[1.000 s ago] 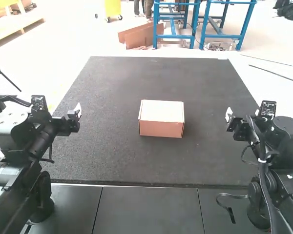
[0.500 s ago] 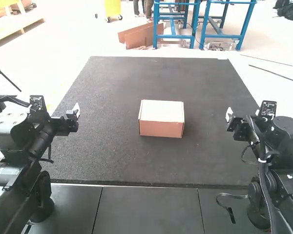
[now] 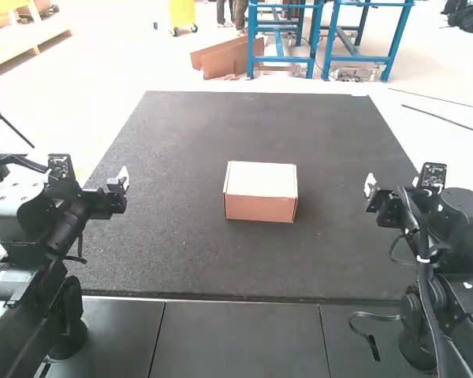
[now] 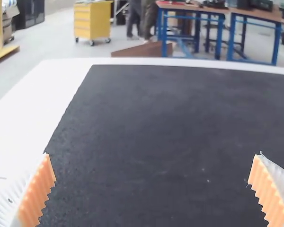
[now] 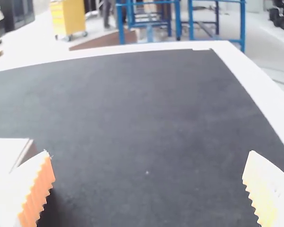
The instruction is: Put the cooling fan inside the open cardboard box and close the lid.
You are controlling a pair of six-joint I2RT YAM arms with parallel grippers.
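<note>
The black mat (image 3: 221, 142) covers most of the white counter (image 4: 33, 109), with wide bare stretches on every side of the cardboard box (image 3: 260, 191). The box sits at the frame's centre with its lid flat down, well apart from all mat edges. The left end effector (image 3: 120, 183) hangs over the mat's left edge with its fingers spread wide. The right end effector (image 3: 372, 193) hangs at the right edge, fingers likewise apart.

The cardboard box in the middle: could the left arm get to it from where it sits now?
Probably yes. The left gripper hangs open at the left edge of the black mat, and only bare mat lies between it and the cardboard box. Its actual stretch is a guess.
</note>
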